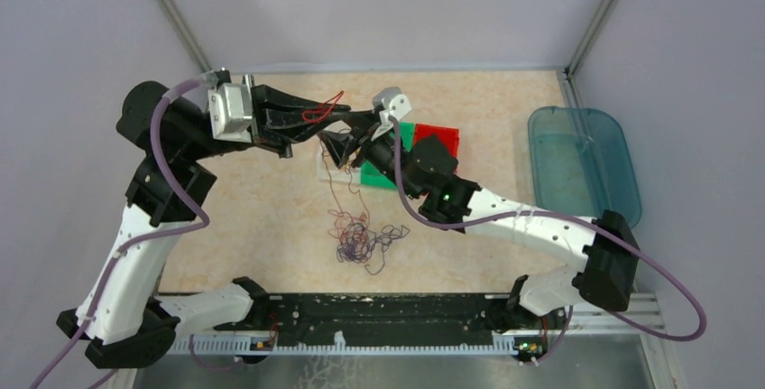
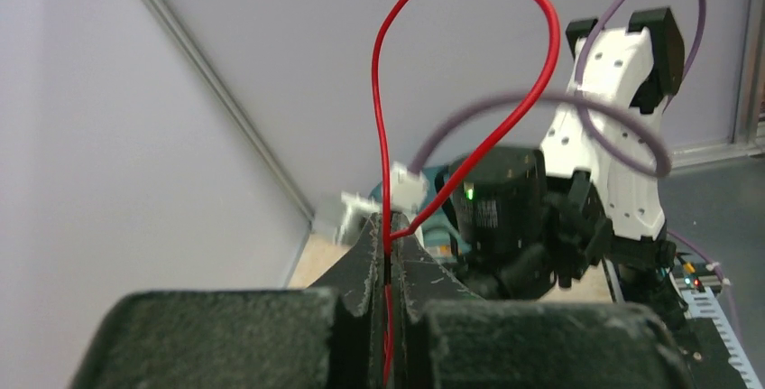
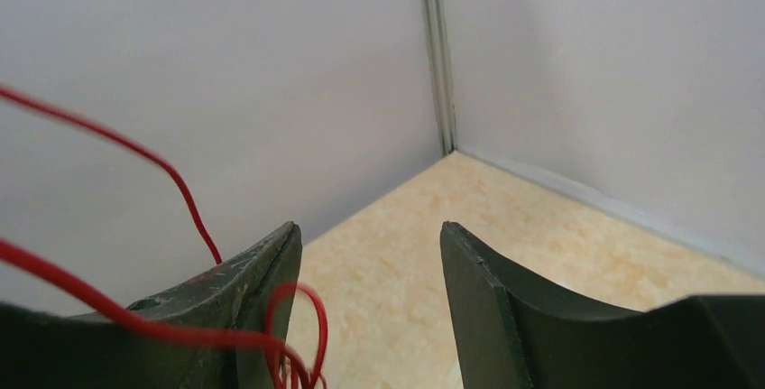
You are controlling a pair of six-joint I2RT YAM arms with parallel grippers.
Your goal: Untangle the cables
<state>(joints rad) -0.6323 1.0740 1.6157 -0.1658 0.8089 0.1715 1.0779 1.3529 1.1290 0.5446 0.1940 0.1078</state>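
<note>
Left wrist view shows the left pincer (image 2: 388, 243) clamped on one red cable (image 2: 379, 118), which loops up above its tips and runs toward the right pincer (image 3: 370, 236). That one stands wide and grips nothing, with red strands curling just beside one of its fingers.

Top external view has both pincers almost tip to tip, with thin strands hanging beneath them to the tangle (image 1: 361, 240) on the surface (image 1: 253, 217).

The step in hand looks like drawing the red cable out of the heap. The next move probably calls for the right pincer to close on the red strand near the left one's tips, then for the two to pull apart.

Count: two pincers and one red cable in hand. The dark and orange strands in the tangle are too knotted to number.
</note>
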